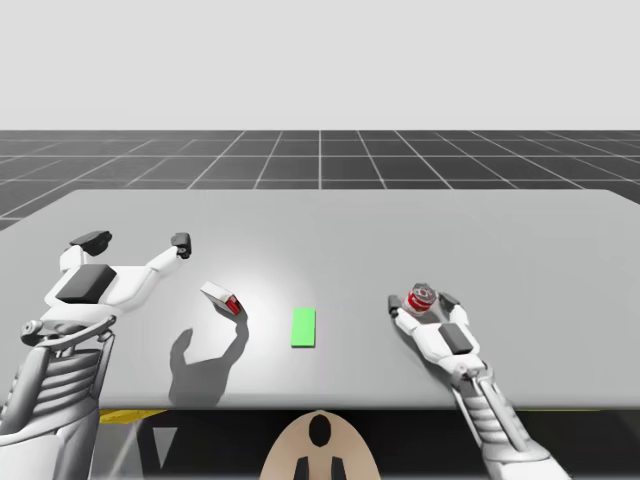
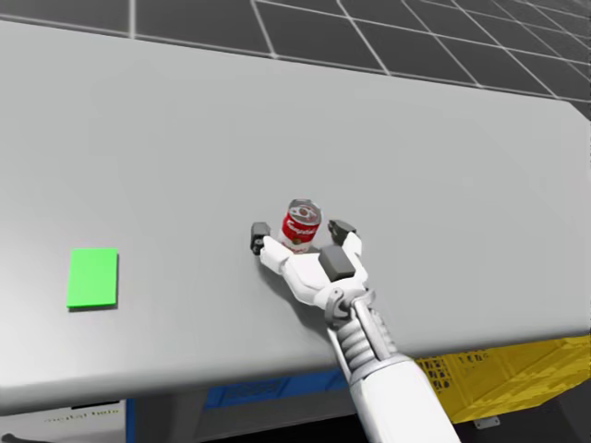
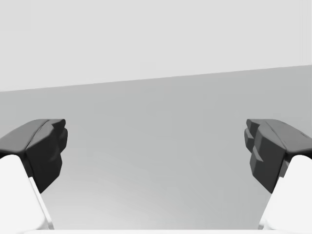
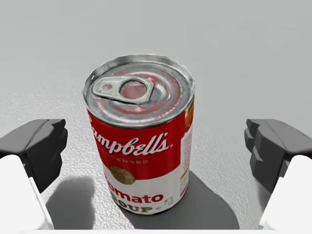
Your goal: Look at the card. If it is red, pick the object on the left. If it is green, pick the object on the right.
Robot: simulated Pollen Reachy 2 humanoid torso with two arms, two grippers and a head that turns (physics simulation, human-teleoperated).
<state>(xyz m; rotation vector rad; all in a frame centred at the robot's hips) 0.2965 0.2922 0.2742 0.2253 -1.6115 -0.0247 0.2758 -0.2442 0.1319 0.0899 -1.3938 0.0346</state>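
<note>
You have a green card (image 1: 304, 327) lying flat on the grey table (image 1: 500, 230), near its front edge and about midway between the 2 objects. To the card's left in the high view sits a small red-and-white box (image 1: 222, 298); it looks tipped on an edge, but it is too small there for you to be sure how it rests.

To the card's right stands the red-and-white can (image 4: 139, 141), upright, pull-tab lid up. Your right gripper (image 4: 156, 146) is at it: the can stands between the 2 dark fingers (image 4: 39, 148), and the right wrist view shows bare table on both sides of the can, so the jaws are released and touch nothing. That view shows the whole can, down to its base. In the head view and the high view the white palm hides the can's lower part, so you see little more than the lid and the red band.

Your left gripper (image 1: 137, 241) hangs raised over the table's left side, well apart from the box, and throws a shadow beside the box. Its jaws are spread wide, with only plain table surface ahead of them in the left wrist view.
</note>
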